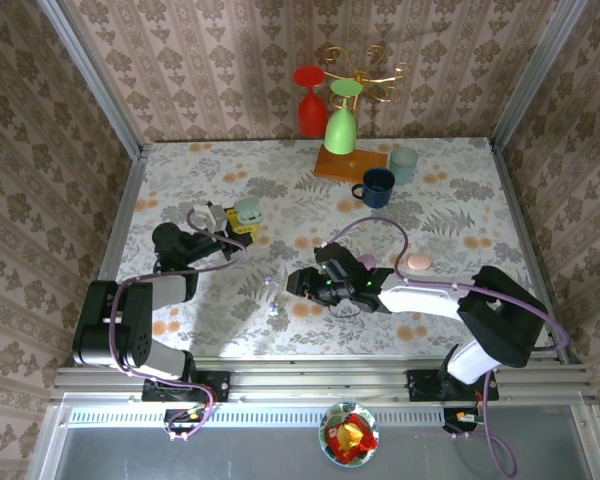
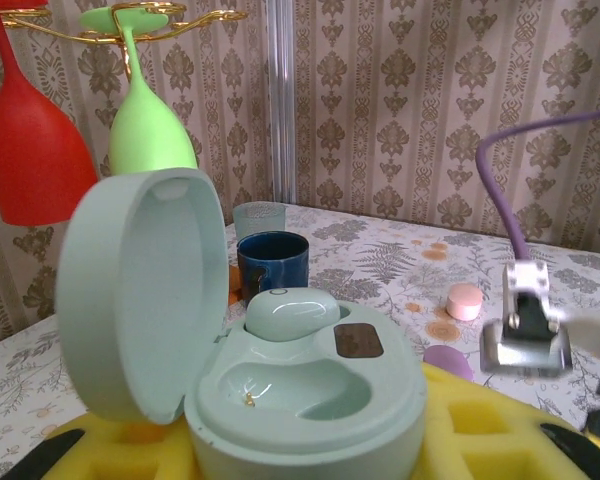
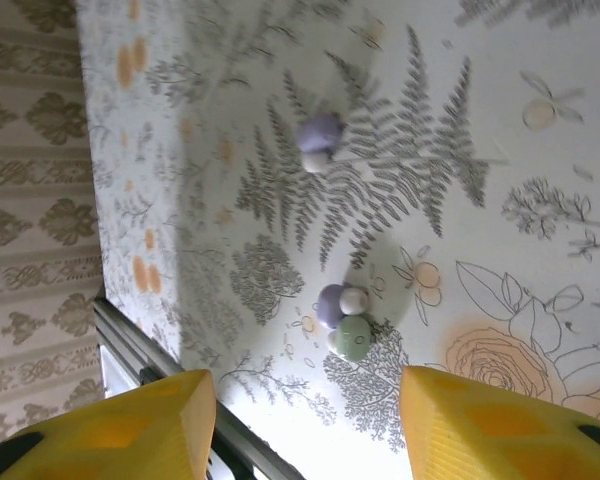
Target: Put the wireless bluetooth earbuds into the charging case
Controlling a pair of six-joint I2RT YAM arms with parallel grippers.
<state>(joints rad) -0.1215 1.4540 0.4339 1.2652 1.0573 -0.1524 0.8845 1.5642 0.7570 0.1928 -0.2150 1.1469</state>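
My left gripper [image 1: 238, 222] is shut on an open mint-green charging case [image 2: 310, 390], which sits between its yellow pads [image 2: 500, 425]. The lid [image 2: 140, 300] stands up on the left. One mint earbud [image 2: 292, 315] sits in the far slot and the near slot [image 2: 300, 390] is empty. My right gripper [image 3: 305, 420] hangs open over the table, nothing between its yellow fingers [image 3: 490, 425]. Below it a green earbud [image 3: 353, 338] lies touching a purple earbud [image 3: 332, 303]. Another purple earbud [image 3: 320, 135] lies farther off. In the top view the right gripper [image 1: 292, 284] points left.
A pink case [image 1: 417, 262] lies at the right of the table. A blue mug [image 1: 376, 186], a pale cup [image 1: 403, 165] and a wooden stand [image 1: 348, 163] with red [image 1: 310, 110] and green [image 1: 340, 125] glasses stand at the back. The table's near rail [image 3: 180, 385] is close to the right gripper.
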